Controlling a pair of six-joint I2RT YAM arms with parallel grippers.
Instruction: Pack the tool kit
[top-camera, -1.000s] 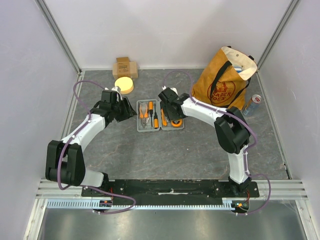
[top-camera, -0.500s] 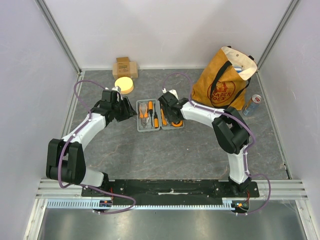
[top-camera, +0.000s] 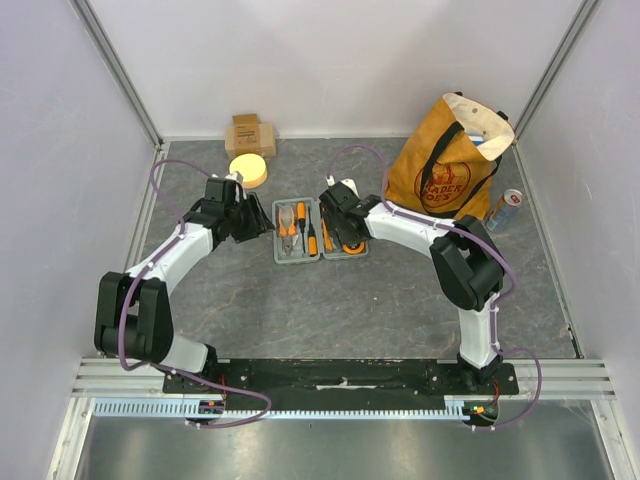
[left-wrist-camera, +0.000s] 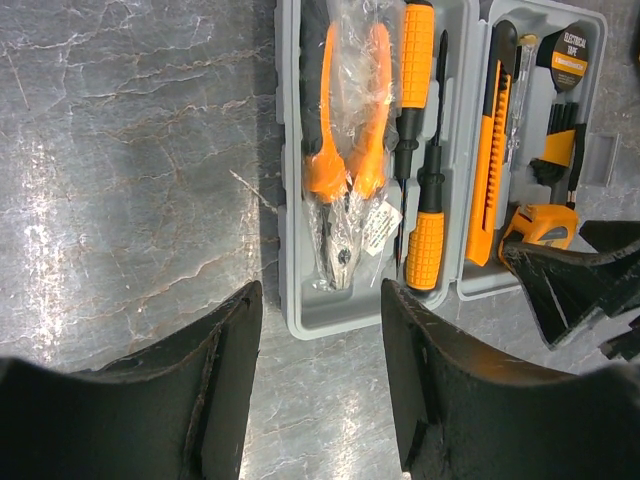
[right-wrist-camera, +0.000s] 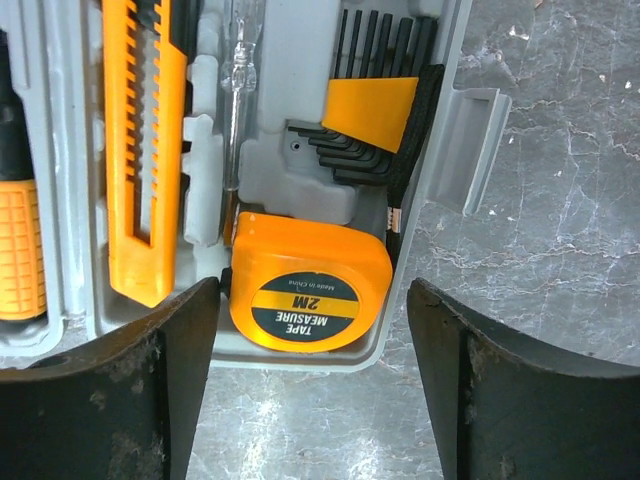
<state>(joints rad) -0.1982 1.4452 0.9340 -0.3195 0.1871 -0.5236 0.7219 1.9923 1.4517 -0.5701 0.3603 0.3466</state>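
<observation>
The grey tool kit case (top-camera: 320, 258) lies open and flat in the middle of the table. Its left half (left-wrist-camera: 300, 310) holds bagged orange pliers (left-wrist-camera: 345, 150) and two screwdrivers (left-wrist-camera: 425, 235). Its right half (right-wrist-camera: 450, 60) holds a utility knife (right-wrist-camera: 140, 150), hex keys (right-wrist-camera: 372, 115) and an orange tape measure (right-wrist-camera: 310, 290). My left gripper (top-camera: 264, 228) (left-wrist-camera: 322, 300) is open and empty, just off the case's near-left corner. My right gripper (top-camera: 341, 232) (right-wrist-camera: 312, 300) is open and empty, its fingers either side of the tape measure end of the case.
An orange-brown tote bag (top-camera: 445, 160) stands at the back right with a drinks can (top-camera: 505, 210) beside it. A tan cardboard box (top-camera: 250, 133) and a yellow round disc (top-camera: 248, 170) sit at the back left. Walls close in on both sides.
My right arm has shifted slightly over the case's right half. My left arm has barely moved. Both grippers stay open and the tools stay in place.
</observation>
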